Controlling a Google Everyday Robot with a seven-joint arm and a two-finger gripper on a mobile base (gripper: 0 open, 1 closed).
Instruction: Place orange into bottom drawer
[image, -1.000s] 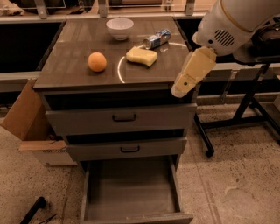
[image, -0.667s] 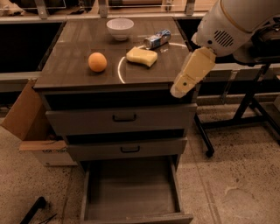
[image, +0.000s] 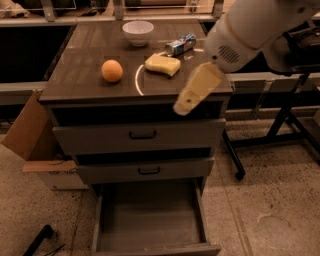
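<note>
Though arm (image: 250, 35) is cropped, gripper (image: 193, 96) over cabinet (image: 85, 80)

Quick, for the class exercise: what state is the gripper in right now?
Gripper: at the front right edge of the cabinet, apart from the orange lying on top; open or closed cannot be told.

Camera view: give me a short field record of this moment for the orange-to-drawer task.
orange: on the cabinet top, left part, nothing touching it
bottom drawer: pulled open, nothing inside
gripper: above the top's front right edge, apart from the orange, nothing seen in it
also on top: white bowl, yellow sponge, can on its side
task state: orange not yet picked up
</note>
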